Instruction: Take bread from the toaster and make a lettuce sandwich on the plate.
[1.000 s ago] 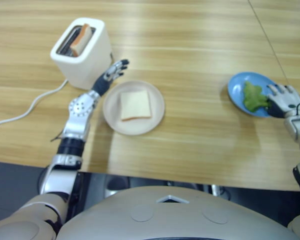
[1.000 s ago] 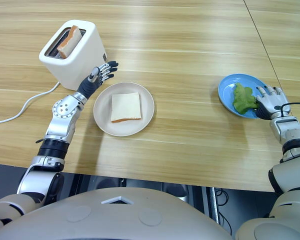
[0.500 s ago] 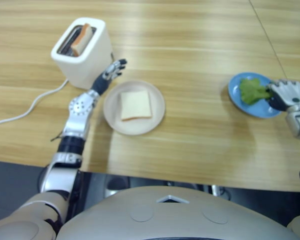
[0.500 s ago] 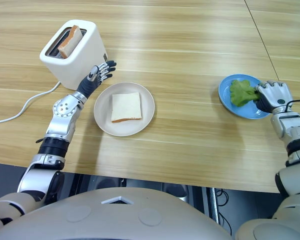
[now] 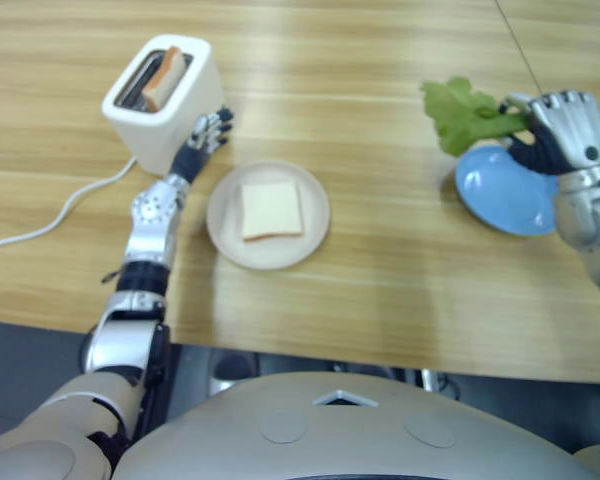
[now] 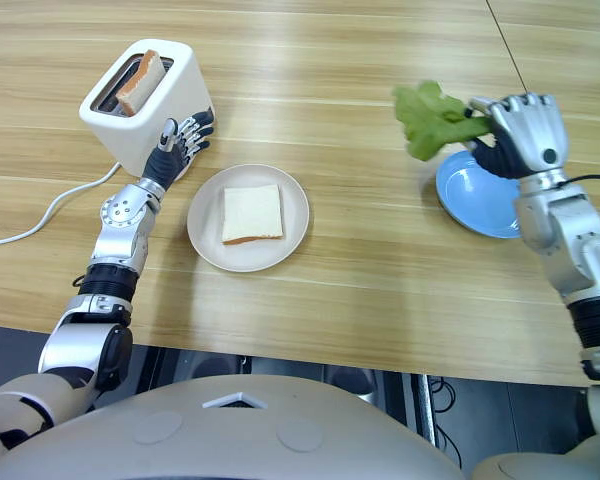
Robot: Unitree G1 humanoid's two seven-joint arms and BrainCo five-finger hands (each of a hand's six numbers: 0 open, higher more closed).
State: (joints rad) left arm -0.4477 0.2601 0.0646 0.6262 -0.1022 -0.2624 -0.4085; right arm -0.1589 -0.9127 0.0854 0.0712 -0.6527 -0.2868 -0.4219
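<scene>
A white toaster (image 6: 152, 98) stands at the back left with one bread slice (image 6: 140, 82) sticking up from its slot. My left hand (image 6: 178, 141) hovers beside the toaster's right side, fingers straight, holding nothing. A beige plate (image 6: 205, 239) in front carries one flat bread slice (image 6: 251, 213). My right hand (image 6: 523, 133) is raised above the blue plate (image 6: 480, 198), shut on a green lettuce leaf (image 6: 430, 118) that hangs out to its left.
The toaster's white cord (image 6: 42, 216) trails left across the wooden table (image 6: 360, 270). A seam between table boards (image 6: 515, 75) runs past the blue plate. The near table edge runs just below the beige plate.
My right hand closed on the lettuce, lifted it off the blue plate and carried it up and left. My left hand shifted slightly beside the toaster.
</scene>
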